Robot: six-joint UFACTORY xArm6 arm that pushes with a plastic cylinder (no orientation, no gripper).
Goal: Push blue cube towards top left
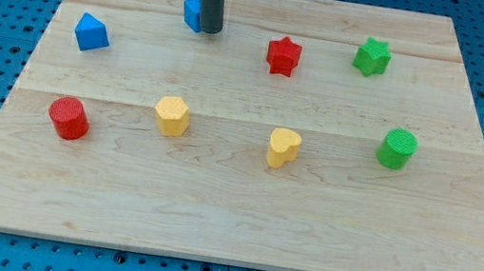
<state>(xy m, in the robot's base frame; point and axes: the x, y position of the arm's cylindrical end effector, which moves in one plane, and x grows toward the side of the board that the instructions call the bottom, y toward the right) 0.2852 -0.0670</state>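
Observation:
The blue cube point(191, 13) sits near the view's top, left of centre, on the wooden board point(232, 201). It is partly hidden behind my rod. My tip point(209, 29) touches the cube's right side. A second blue block point(91, 32), of triangular shape, lies further to the view's left.
A red star point(283, 55) and a green star point(371, 56) lie to the right of my tip. A red cylinder point(69, 117), a yellow hexagonal block point(172, 115), a yellow heart-like block point(284, 147) and a green cylinder point(397, 147) form a lower row.

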